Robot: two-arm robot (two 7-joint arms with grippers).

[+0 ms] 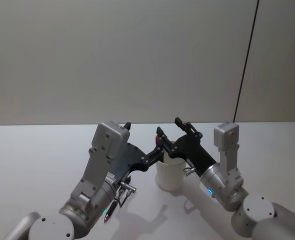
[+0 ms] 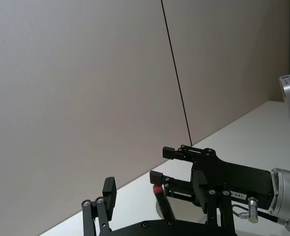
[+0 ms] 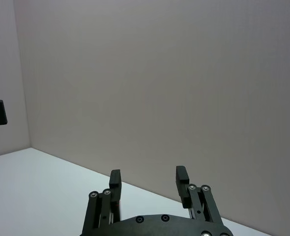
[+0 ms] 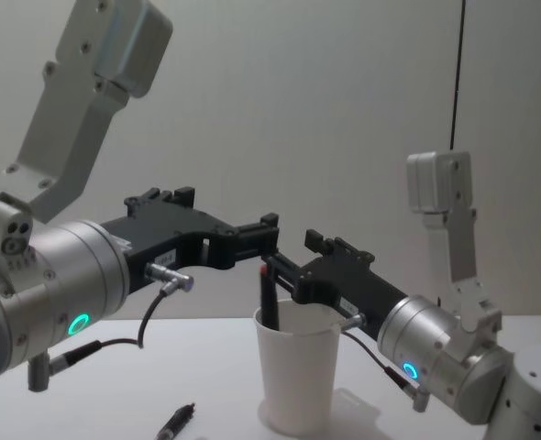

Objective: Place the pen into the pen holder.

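We list the pen [image 4: 269, 298], red-tipped, standing in the pen holder [image 4: 295, 380], between the spread fingers of the left gripper [image 4: 269, 229]. The right gripper [image 3: 148, 178], fingers likewise spread and empty, crowds the holder's rim from the other side. A second pen [image 4: 177, 423] lies on the table [image 4: 206, 367] nearby.

pen [image 4: 269, 298]: dark, red-topped, standing slightly tilted inside holder | pen holder [image 4: 296, 376]: white paper cup, upright
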